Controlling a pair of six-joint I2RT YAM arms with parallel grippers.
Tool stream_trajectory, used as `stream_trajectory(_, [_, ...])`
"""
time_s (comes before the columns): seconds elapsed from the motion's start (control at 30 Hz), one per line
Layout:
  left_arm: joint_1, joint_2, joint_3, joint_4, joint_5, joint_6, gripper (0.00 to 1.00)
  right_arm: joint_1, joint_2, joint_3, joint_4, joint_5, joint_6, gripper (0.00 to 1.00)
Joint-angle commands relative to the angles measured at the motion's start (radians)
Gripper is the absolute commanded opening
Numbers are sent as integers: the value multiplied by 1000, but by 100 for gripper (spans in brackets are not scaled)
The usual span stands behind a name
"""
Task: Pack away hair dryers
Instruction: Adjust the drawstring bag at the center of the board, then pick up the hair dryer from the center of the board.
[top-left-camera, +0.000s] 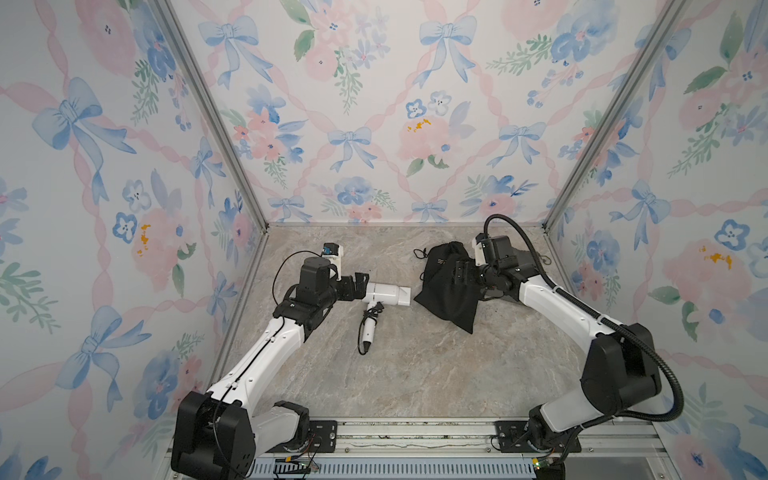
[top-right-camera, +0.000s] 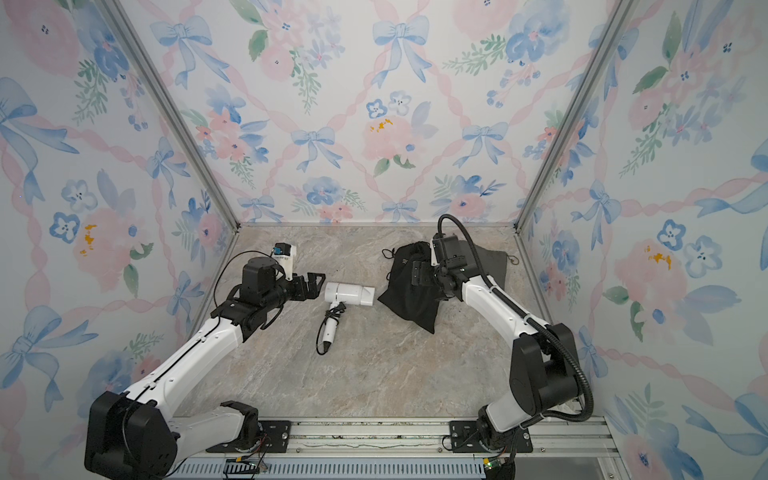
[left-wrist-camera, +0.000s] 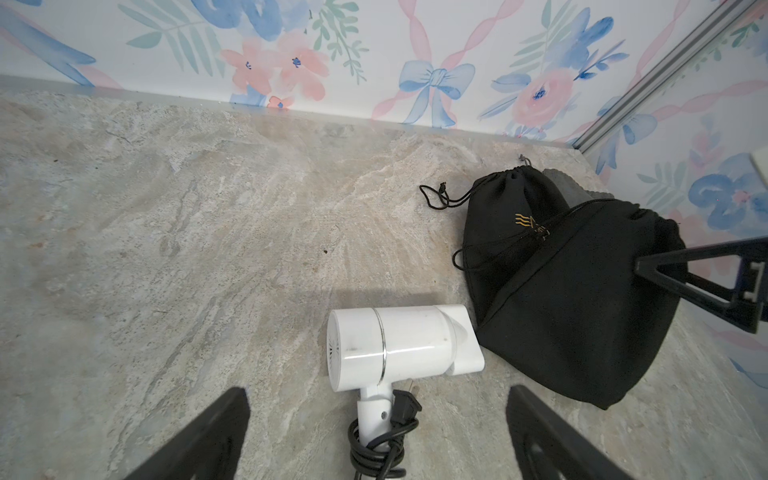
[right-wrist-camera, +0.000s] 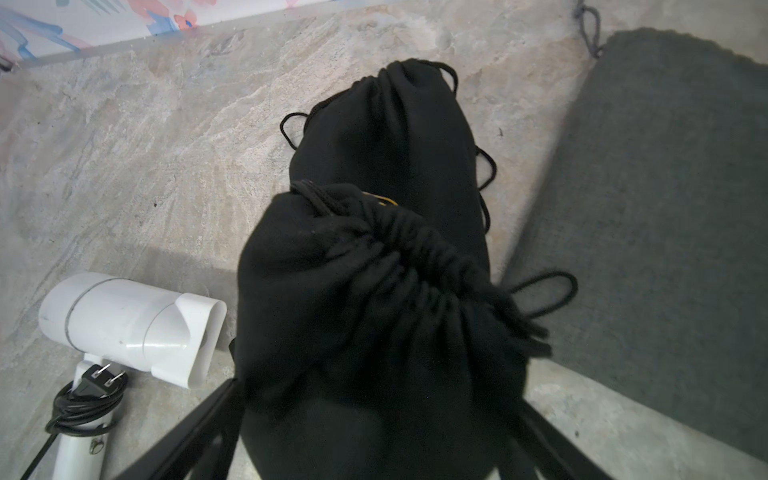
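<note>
In both top views the glossy white hair dryer (top-left-camera: 388, 294) (top-right-camera: 349, 294) lies on the marbled table (top-left-camera: 415, 365) (top-right-camera: 374, 374) ahead of the wide-spread left jaws. Left wrist: its cylindrical barrel (left-wrist-camera: 399, 345) lies beyond them. Right wrist: soft black pouch (right-wrist-camera: 374, 311) between the right jaws, grip unclear.

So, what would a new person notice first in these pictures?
Probably the bow-and-flower wallpaper on all three walls. Then the white hair dryer lying mid-table, cord wound round its handle, with the open left gripper at its rear end. Right of it, two black pouches lie overlapped, the right gripper over them.
</note>
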Motion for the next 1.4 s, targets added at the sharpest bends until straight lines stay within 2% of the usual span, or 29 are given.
stream_trajectory(0.0, [21,-27,-8,6,13,12,98,31,67,75,24,6,-30,78])
stream_trajectory(0.07, [30,-25,-8,6,16,13,98,56,94,90,47,-18,-37,75])
stream_trajectory(0.27, [51,-14,-16,7,18,12,98,95,141,141,45,-29,-40,76])
stream_trajectory(0.53, [55,10,-41,5,15,-1,98,51,-80,56,45,70,-48,86])
stream_trajectory(0.73, [44,41,-79,-26,12,-73,95,-28,-222,-15,-11,55,-22,89])
stream_trajectory(0.83, [-1,45,-111,-42,-36,-109,92,-56,-249,-30,-53,53,-16,90])
stream_trajectory(1.07, [-187,49,-140,-76,-185,-164,92,-77,-310,-98,-40,6,13,90])
stream_trajectory(1.2, [-242,83,-138,-111,-257,-169,91,-77,-334,-118,-30,-21,16,91])
stream_trajectory(1.37, [-300,171,-127,-114,-284,-183,91,-72,-362,-137,-21,-45,22,91])
